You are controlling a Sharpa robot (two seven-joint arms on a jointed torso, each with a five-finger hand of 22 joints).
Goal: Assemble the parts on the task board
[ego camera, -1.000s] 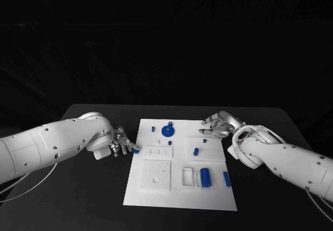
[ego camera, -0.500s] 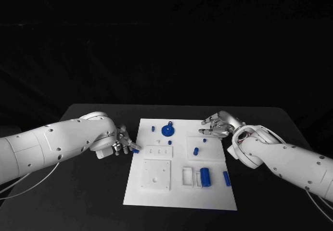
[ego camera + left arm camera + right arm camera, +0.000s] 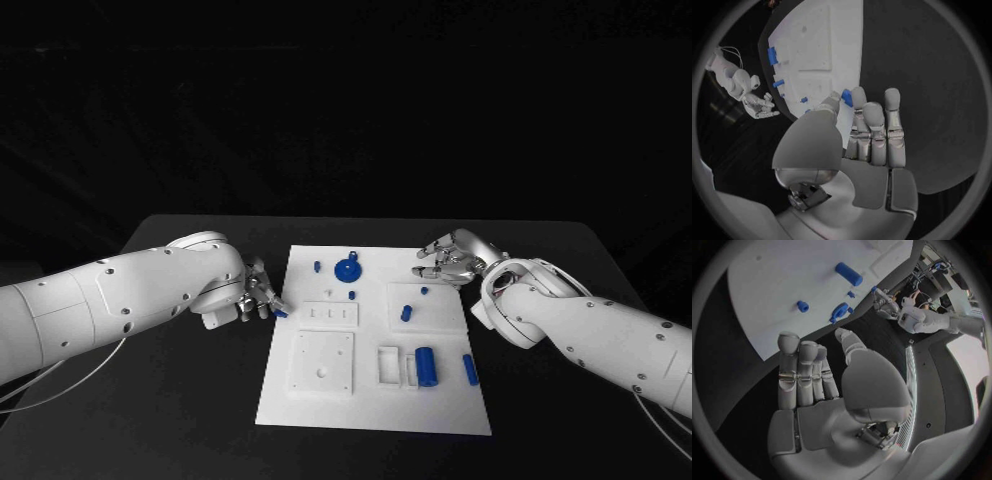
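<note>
The task board (image 3: pixel 378 352), a white plate, lies at the middle of the black table (image 3: pixel 173 400), with blue parts (image 3: pixel 427 365) scattered across it. At the board's left edge the left hand (image 3: pixel 253 298) pinches a small blue part (image 3: pixel 846 97). Near its right far corner the right hand (image 3: pixel 450 260) holds nothing, fingers loosely curled.

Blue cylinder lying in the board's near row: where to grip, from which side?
Pinch the blue cylinder across its long sides at mid-length, coming from above. It lies flat, pointing away from the robot, with a white slot beside it. The right hand is likely the handier.
</note>
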